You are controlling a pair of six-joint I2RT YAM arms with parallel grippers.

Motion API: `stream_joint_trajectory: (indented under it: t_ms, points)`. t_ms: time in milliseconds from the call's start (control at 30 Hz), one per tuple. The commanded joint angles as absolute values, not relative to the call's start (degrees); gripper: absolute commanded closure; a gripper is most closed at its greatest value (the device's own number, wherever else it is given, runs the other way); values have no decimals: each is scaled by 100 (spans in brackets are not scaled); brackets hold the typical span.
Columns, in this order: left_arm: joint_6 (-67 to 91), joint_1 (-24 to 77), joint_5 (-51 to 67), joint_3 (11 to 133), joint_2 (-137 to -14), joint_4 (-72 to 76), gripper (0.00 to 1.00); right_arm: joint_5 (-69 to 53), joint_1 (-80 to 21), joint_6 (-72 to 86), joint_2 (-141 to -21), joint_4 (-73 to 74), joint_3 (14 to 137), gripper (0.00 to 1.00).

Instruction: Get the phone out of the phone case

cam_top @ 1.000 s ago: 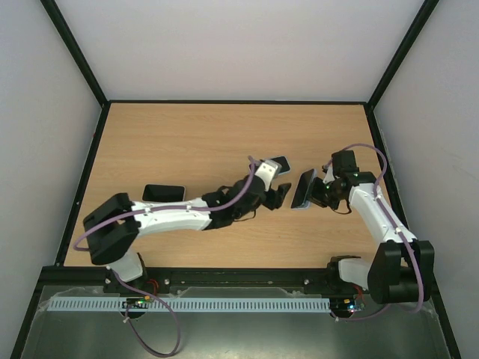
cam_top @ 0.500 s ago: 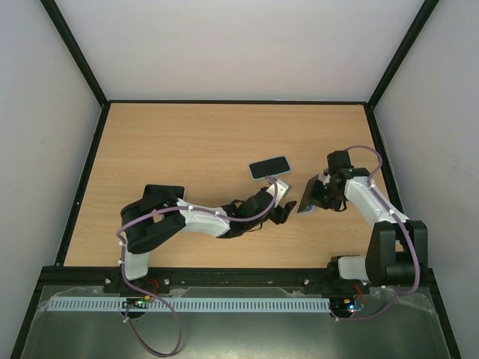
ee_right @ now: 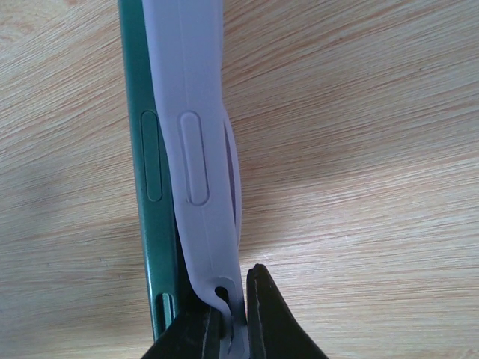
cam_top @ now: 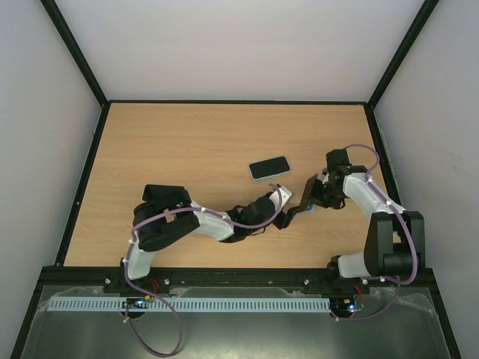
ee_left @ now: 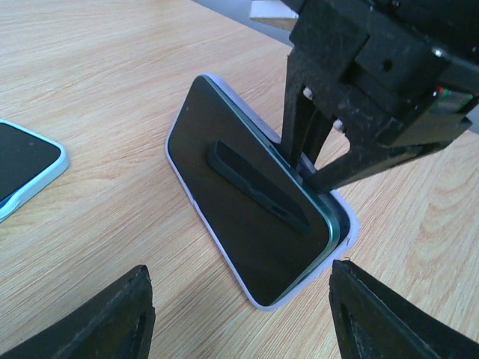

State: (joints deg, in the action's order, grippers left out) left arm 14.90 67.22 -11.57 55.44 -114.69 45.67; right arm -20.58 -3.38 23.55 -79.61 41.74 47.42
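A green-edged phone [ee_left: 247, 224] with a dark screen sits in a lavender phone case [ee_left: 345, 221]. It leans on one long edge on the table, right of centre [cam_top: 305, 196]. My right gripper [ee_right: 233, 318] is shut on the case's rim at one end [ee_left: 301, 166]. There the phone's green side [ee_right: 153, 187] stands a little apart from the case wall [ee_right: 198, 149]. My left gripper [ee_left: 239, 314] is open, its fingers [ee_left: 112, 318] either side of the phone's near corner without touching it. From above, the left gripper [cam_top: 288, 217] is just left of the phone.
A second phone in a light blue case [cam_top: 269, 167] lies flat on the table behind the grippers and shows at the left of the left wrist view [ee_left: 22, 168]. Black frame rails [cam_top: 90, 172] border the wooden table.
The left arm folded back and swung its gripper toward the near right, up to the phone. The right gripper lowered and tilted the cased phone toward the table. The light blue phone is now uncovered.
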Motion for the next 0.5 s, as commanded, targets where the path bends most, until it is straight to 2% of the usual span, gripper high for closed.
stream_joint_trajectory:
  t_ms: [0, 467]
  points:
    - [1274, 6776, -1100, 5494, -11655, 4911, 36, -1990, -325, 2206, -8113, 3738, 4840, 98]
    - [484, 7090, -1818, 6180, -12069, 4420, 34, -2230, -327, 2197, -7981, 3779, 4827, 98]
